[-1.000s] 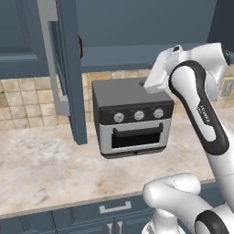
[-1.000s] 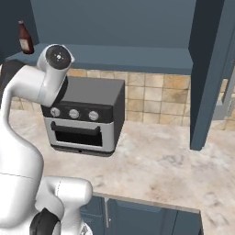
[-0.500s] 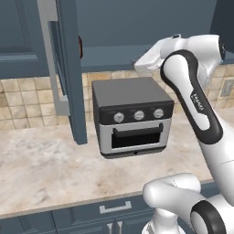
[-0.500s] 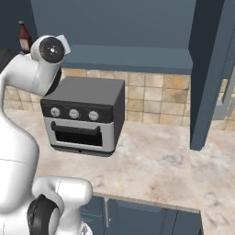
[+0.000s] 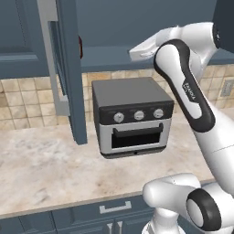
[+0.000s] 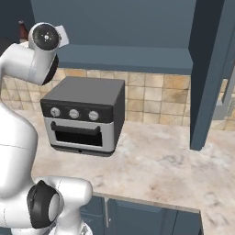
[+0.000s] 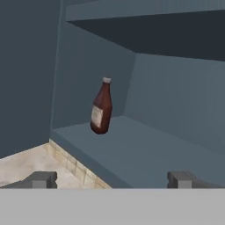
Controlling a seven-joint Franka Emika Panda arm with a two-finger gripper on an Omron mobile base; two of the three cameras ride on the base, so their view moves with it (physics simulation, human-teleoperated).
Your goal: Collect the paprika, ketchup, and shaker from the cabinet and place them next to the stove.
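The ketchup [image 7: 101, 108] is seen in the hand view standing on the bottom shelf of the cabinet [image 7: 176, 101], near its back corner, with the fingers [image 7: 43, 179] spread wide and empty, well short of the bottle. In the right base view only the bottle's neck [image 6: 22, 31] is visible, behind the arm's wrist, above and left of the toaster oven [image 6: 85, 114]. In the left base view an open cabinet door [image 5: 68, 68] is shown left of the toaster oven [image 5: 132, 116], which sits on the table [image 5: 41, 169].

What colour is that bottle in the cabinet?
Dark brown-red ketchup, pale label; clearest in the hand view.
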